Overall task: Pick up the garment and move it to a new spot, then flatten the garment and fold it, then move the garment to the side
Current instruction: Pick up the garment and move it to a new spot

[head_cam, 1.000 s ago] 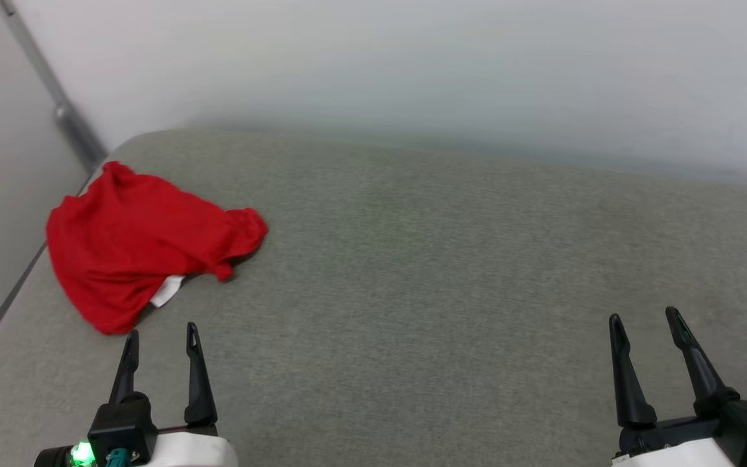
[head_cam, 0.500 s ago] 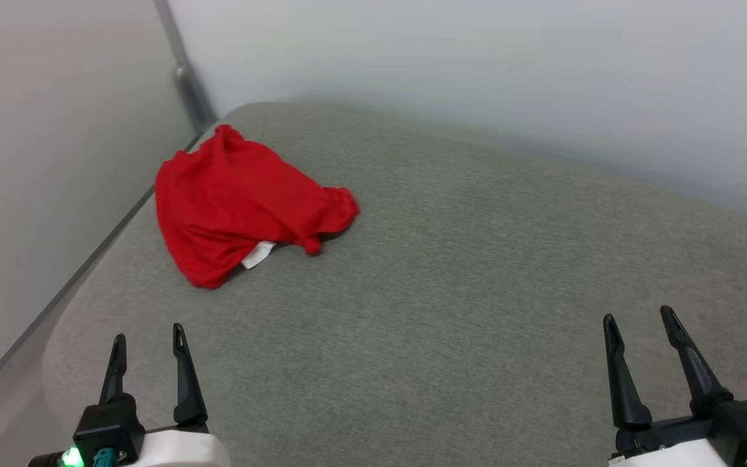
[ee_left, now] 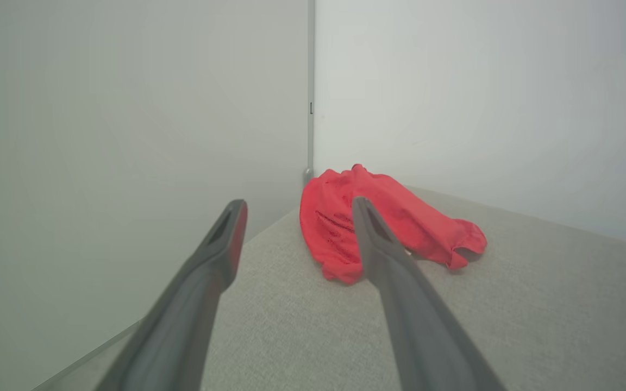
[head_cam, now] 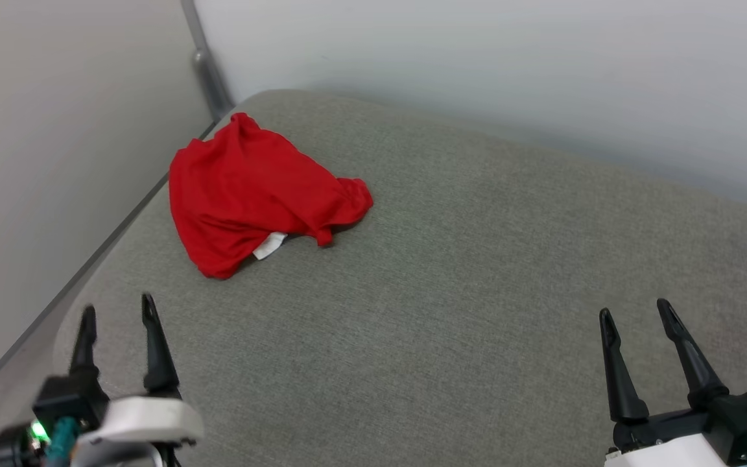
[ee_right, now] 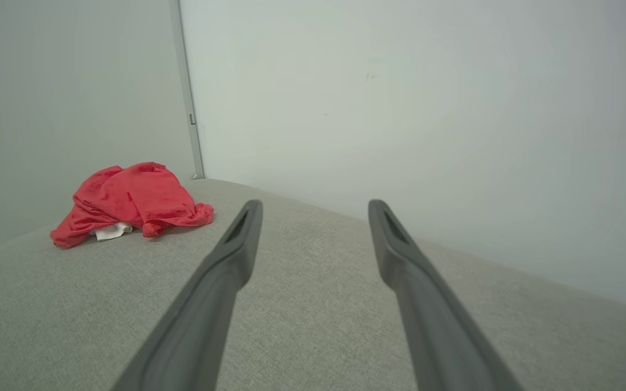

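The garment [head_cam: 253,194] lies crumpled in a red heap near the far left corner of the grey padded surface, a bit of white fabric peeking out under its near edge. In the left wrist view the garment [ee_left: 340,228] sits just beyond the fingers; in the right wrist view the garment [ee_right: 128,201] lies far to the left. My left gripper [head_cam: 117,311] stands open at the lower left, short of the heap and touching nothing. At the lower right my right gripper [head_cam: 636,312] is open and empty, well away from the shirt.
The grey padded surface [head_cam: 464,285] fills the middle and right. Pale walls [head_cam: 477,58] rise close behind and to the left, meeting at a corner with a grey post [head_cam: 208,71]. The surface's left edge [head_cam: 88,266] runs beside the wall.
The head camera has turned left, so the whole picture shifted right. My left gripper has moved a little up and left in the view. The garment lies as before.
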`<state>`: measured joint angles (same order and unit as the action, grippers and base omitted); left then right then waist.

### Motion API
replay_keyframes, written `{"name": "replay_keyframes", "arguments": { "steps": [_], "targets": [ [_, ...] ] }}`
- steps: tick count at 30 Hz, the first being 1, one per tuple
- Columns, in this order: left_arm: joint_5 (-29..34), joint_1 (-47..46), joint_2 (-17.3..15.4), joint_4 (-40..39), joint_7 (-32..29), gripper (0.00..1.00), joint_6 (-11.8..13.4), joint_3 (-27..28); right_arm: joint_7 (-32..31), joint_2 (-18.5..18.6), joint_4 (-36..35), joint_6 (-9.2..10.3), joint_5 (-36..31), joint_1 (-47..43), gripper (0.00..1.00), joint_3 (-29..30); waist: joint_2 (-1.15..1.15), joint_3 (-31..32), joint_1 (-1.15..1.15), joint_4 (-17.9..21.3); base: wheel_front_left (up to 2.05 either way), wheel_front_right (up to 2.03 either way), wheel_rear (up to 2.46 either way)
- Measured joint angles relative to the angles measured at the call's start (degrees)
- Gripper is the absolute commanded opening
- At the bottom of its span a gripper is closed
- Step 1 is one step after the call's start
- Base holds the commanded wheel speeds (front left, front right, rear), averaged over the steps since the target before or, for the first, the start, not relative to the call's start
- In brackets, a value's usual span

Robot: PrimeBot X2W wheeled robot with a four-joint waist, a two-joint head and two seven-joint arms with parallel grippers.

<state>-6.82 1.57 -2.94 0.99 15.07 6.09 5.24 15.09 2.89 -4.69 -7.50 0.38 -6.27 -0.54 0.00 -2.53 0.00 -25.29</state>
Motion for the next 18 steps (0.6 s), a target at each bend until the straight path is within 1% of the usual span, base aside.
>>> {"name": "replay_keyframes", "arguments": {
  "steps": [3,6,8,10,13,15,17,18],
  "targets": [
    [0.37,-4.39,-1.41,0.66,0.00,1.00,-2.15,2.22,0.00,0.00,-0.46,0.00,-0.82,0.46,1.00,0.01,0.00,-1.09,0.00,0.90,0.00,0.00,0.00],
    [1.11,-9.88,-3.63,1.24,0.01,1.00,-3.45,4.20,0.00,-0.01,-0.89,0.00,-2.20,1.64,1.00,0.30,0.00,-2.86,0.00,1.93,0.00,0.00,0.00],
    [0.91,-13.89,-4.48,1.97,0.01,1.00,-4.19,5.38,0.00,-0.01,-1.35,0.00,-3.08,2.87,1.00,0.69,0.00,-4.43,0.00,2.70,0.00,0.00,0.00],
    [-0.44,-18.23,-5.24,2.83,0.01,1.00,-5.01,7.32,0.00,0.00,-2.01,0.00,-3.97,4.04,1.00,1.10,0.00,-6.24,0.00,3.50,0.00,0.00,0.00],
    [-0.37,-24.42,-8.06,4.25,0.01,1.00,-5.95,9.38,0.00,0.00,-3.10,0.00,-5.53,5.76,1.00,1.30,0.00,-9.34,0.00,4.75,0.00,0.00,0.00],
    [-2.37,-28.47,-8.78,5.69,0.01,1.00,-6.77,11.46,0.00,-0.03,-3.89,0.00,-6.47,7.04,1.00,1.75,0.00,-11.55,0.01,5.68,0.00,0.00,0.00],
    [-3.08,-31.93,-10.24,7.10,0.01,1.00,-7.27,13.08,0.00,-0.03,-4.68,0.00,-6.71,8.05,1.00,2.58,0.00,-13.77,0.01,6.75,0.00,0.00,0.00],
    [-4.16,-34.00,-11.61,9.11,0.01,1.00,-8.66,14.04,0.00,-0.03,-5.10,0.00,-6.89,8.53,1.00,2.92,0.00,-14.85,0.01,7.36,0.00,0.00,0.00]
  ]
}}
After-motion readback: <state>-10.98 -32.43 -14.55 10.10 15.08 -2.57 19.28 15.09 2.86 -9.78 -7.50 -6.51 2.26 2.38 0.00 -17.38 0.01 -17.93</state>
